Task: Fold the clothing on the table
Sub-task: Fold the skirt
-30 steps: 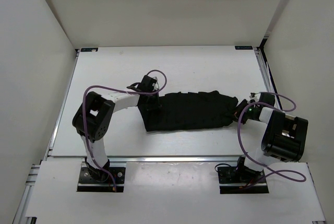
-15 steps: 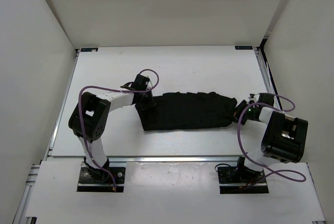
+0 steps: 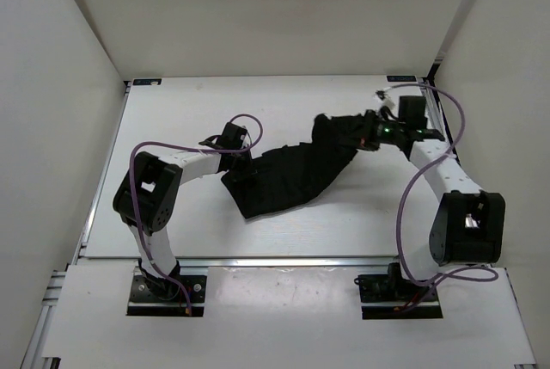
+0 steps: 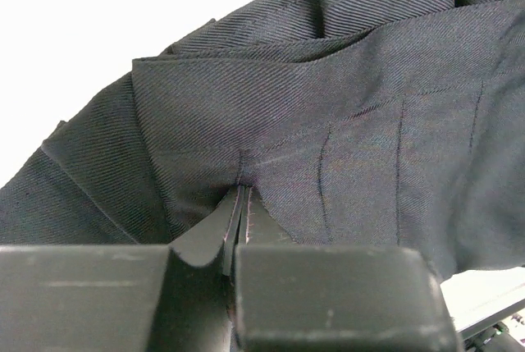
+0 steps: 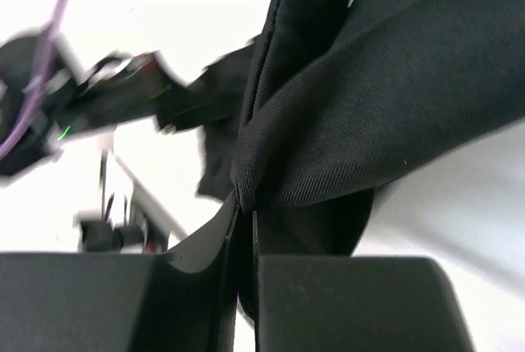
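Note:
The black clothing [image 3: 292, 175] stretches across the white table [image 3: 284, 102], from the middle left up toward the far right. My left gripper [image 3: 237, 165] is shut on its left end, and the left wrist view shows the fabric [image 4: 344, 114] pinched between the jaws. My right gripper [image 3: 365, 128] is shut on the right end, which hangs lifted off the table. In the right wrist view the cloth [image 5: 385, 98] bunches out from the closed jaws, and my left arm shows blurred in the background.
White walls [image 3: 51, 85] close in the table on three sides. An aluminium rail [image 3: 284, 260] runs along the front edge, with both arm bases in front of it. Purple cables [image 3: 412, 206] loop off each arm.
My right gripper has swung from the near right to the far right, lifting the clothing's right end up and back. The left gripper has hardly moved in the last half second.

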### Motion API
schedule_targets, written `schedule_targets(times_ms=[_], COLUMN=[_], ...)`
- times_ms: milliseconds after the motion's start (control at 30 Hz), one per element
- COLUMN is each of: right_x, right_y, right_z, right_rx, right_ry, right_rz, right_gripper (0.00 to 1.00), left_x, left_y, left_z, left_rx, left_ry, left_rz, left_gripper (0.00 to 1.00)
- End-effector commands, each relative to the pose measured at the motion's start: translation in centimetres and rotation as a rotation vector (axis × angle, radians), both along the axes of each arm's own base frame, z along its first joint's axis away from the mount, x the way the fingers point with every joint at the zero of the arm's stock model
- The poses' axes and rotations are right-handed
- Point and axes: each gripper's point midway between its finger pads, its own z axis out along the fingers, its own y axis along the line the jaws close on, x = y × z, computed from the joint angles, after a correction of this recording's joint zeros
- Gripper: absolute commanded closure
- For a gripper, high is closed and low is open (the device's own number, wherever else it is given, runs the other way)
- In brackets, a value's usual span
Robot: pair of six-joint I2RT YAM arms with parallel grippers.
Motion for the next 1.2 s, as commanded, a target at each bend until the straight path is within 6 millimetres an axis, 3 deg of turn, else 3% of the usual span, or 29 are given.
schedule_targets(times_ms=[0, 167, 267, 433, 667, 1000, 1167], right_x=[-1.7, -5.2, -7.1, -7.7, -7.4, -8.3, -9.2], right_y=[5.4, 11.2, 13.7, 17.1, 21.4, 24.4, 24.5], right_z=[3.0, 1.6, 1.1, 2.6, 2.3, -0.7, -0.7], right_rx=[0.063, 0.110, 0.129, 0.146, 0.166, 0.246, 0.381], right_ry=[-0.057, 0.021, 0.043, 0.008, 0.027, 0.174, 0.237], right_rz=[0.223, 0.478, 0.589, 0.739, 0.850, 0.953, 1.018], right_gripper=[1.00, 1.00, 0.99, 1.00, 1.00, 1.00, 0.89], left_x=[-2.5, -2.5, -2.5, -2.6, -2.2, -2.2, 0.2], left_y=[2.8, 2.6, 2.7, 2.9, 3.0, 3.9, 6.2], left_z=[-2.6, -2.7, -2.8, -3.2, -3.2, -3.3, -0.4], left_rx=[0.127, 0.119, 0.121, 0.112, 0.109, 0.114, 0.067], left_ry=[0.091, 0.090, 0.092, 0.107, 0.104, 0.112, 0.056], left_rz=[0.000, -0.010, -0.013, 0.001, 0.012, 0.041, 0.139], left_gripper=[1.00, 1.00, 1.00, 1.00, 1.00, 1.00, 0.99])
